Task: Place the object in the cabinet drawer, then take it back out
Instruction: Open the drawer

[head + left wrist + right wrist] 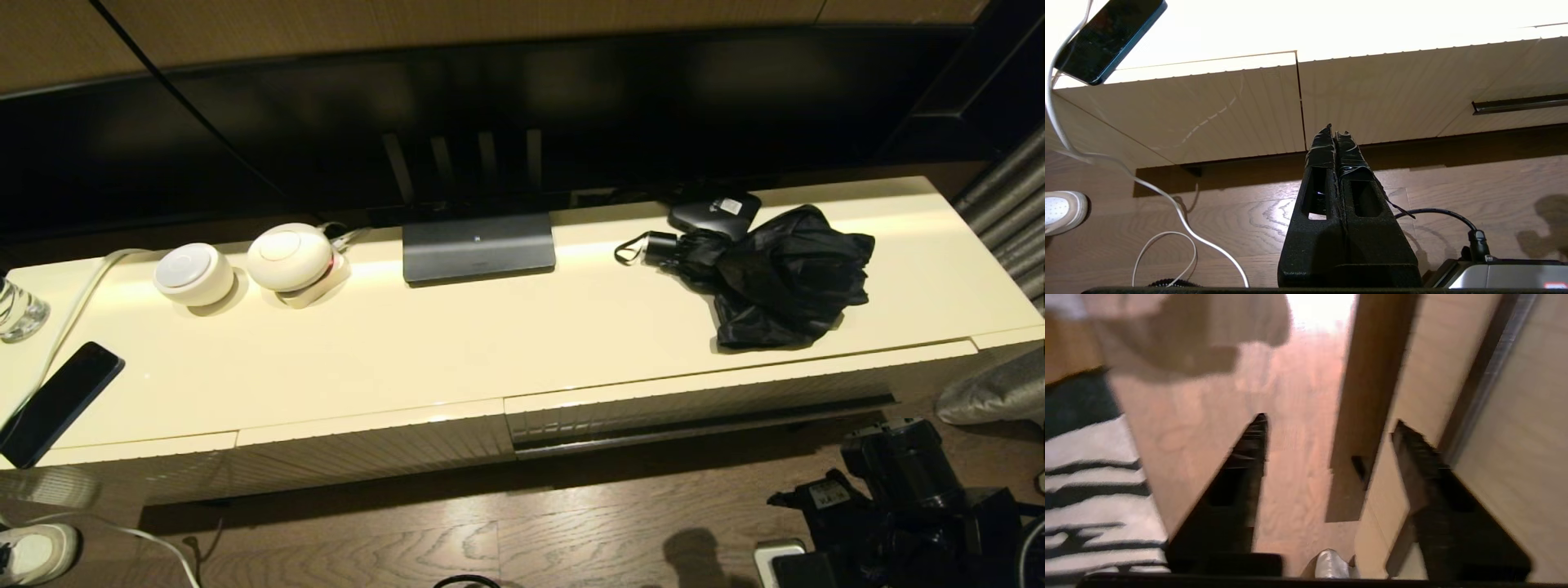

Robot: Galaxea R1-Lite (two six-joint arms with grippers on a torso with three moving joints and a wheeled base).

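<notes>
We see the umbrella [775,273] lying rumpled on the cabinet top, toward its right end, just in front of a small black box [715,211], with the drawer [702,400] below it pushed in. Our left claw [1336,132] hangs low before the cabinet front, fingers pressed together, while our right claw [1329,426] hovers over the floor, fingers spread apart and empty.

Warm, dim room light falls from above. In the head view the glossy bench [506,343] gleams pale yellow while the screen [490,106] behind stays nearly black, and the umbrella [775,273] loses its folds in shadow. In the left wrist view the bench top blows out to white glare. The right wrist view is smeared with motion blur, the fingers [1241,477] soft-edged.
</notes>
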